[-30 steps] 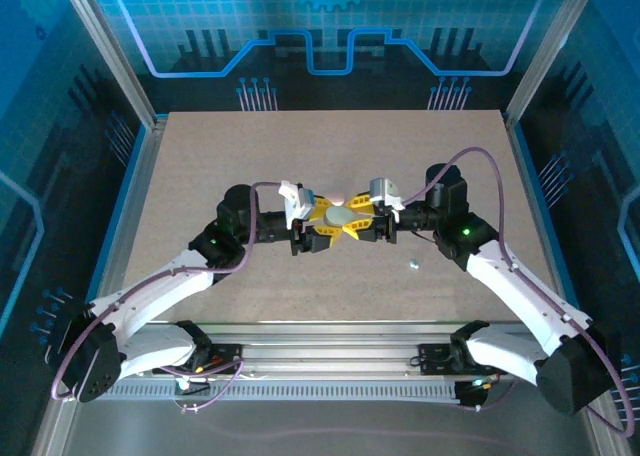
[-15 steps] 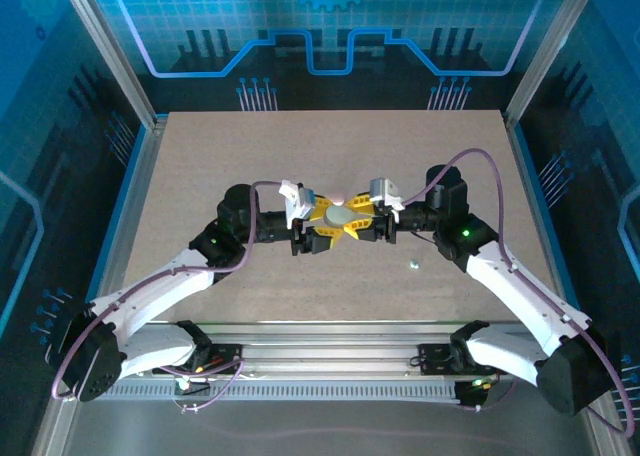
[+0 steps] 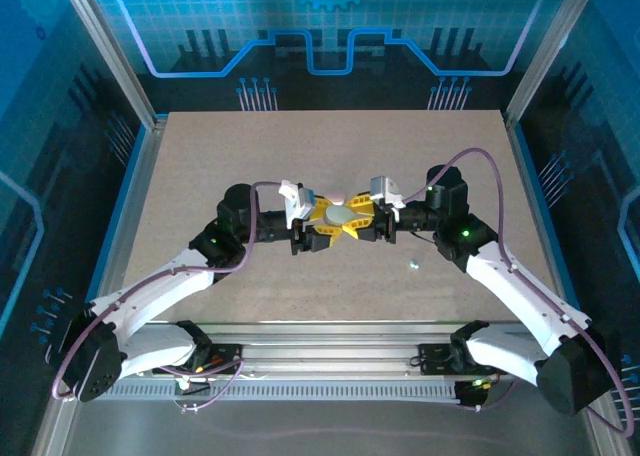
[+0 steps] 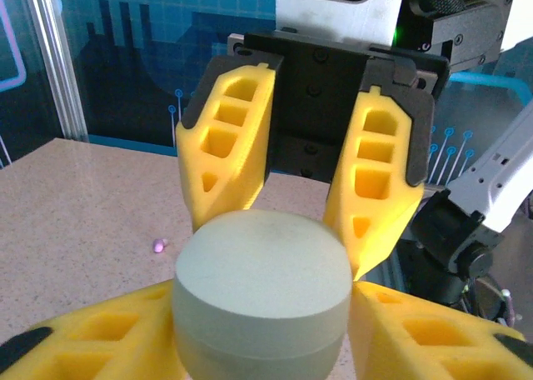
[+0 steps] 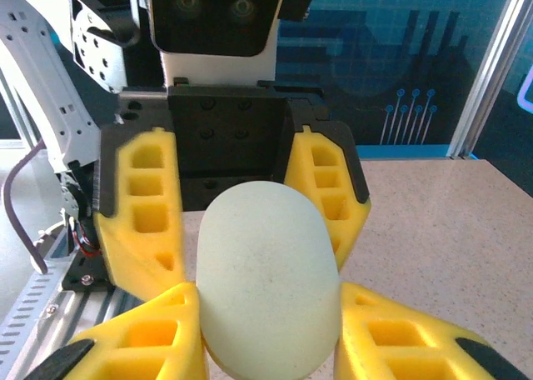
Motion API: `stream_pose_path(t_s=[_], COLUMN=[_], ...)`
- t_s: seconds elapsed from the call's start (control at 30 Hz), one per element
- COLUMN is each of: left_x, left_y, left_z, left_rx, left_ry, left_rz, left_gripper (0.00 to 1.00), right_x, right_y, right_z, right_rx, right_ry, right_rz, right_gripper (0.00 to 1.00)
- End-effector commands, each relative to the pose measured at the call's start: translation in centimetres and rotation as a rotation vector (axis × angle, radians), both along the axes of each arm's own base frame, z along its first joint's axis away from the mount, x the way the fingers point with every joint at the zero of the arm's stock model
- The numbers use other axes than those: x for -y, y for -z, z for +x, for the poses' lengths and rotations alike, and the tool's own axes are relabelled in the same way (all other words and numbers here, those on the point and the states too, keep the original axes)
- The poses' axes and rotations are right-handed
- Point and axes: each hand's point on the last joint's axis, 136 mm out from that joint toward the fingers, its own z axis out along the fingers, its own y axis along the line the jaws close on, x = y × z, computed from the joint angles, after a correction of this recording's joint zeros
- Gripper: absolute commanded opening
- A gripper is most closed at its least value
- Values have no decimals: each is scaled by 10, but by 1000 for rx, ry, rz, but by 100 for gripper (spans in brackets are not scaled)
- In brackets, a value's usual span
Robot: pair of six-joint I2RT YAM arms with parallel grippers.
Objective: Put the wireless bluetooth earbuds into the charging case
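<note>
1. 2 pairs of jaws meet over the middle of the surface (image 3: 200, 156), and both are clamped on the same thing, the case (image 3: 343, 216). The left jaws take it from one end and the right jaws from the other.
2. In the left wrist view, that arm's yellow fingers (image 4: 100, 326) press on both flanks of the case. The right arm's fingers come in from the far side, crossed against them.
3. The case is a pale, rounded pod with its lid shut. A faint seam runs round it low down.
4. The doubled grip is most likely there for the lid: 1 pair steadies the body while the other works the lid up. With the lid shut, nothing can go in.
5. Neither pair of jaws carries an earbud. The pink earbud (image 4: 158, 246) lies on the surface just beyond the case.
6. The pale earbud (image 3: 413, 265) lies on the surface nearer the right arm, well apart from the case.
7. By my reading the task is at an early stage: opening first, then 2 pickups of very small pieces.
</note>
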Motion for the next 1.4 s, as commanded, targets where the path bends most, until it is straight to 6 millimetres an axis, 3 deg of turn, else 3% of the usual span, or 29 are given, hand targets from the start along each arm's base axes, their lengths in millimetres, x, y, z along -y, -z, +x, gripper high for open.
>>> stream_pose_path(t_s=[0.0, 0.13, 0.23, 0.6, 0.93, 0.97, 1.37], left_x=[4, 3, 3, 3, 3, 3, 3], left_y=[-13, -11, -10, -15, -12, -13, -10], left_z=[-5, -5, -5, -6, -11, -12, -11], left_rx=[44, 43, 42, 44, 38, 37, 32], left_ry=[40, 40, 34, 41, 61, 63, 63], left_rz=[-12, -8, -4, -17, 4, 4, 10], left_gripper=[47, 47, 54, 35, 33, 33, 32], right_x=[-2, -2, -3, 0, 12, 11, 8], right_y=[-1, -2, -4, 5, 6, -6, -14], right_z=[0, 0, -1, 3, 34, 36, 31], right_rx=[8, 4, 3, -10, -145, -127, -149], right_ry=[-5, -8, -13, 17, 191, 192, 149], right_rz=[14, 19, 29, -13, -17, -3, 19], right_gripper=[35, 35, 35, 38, 56, 57, 56])
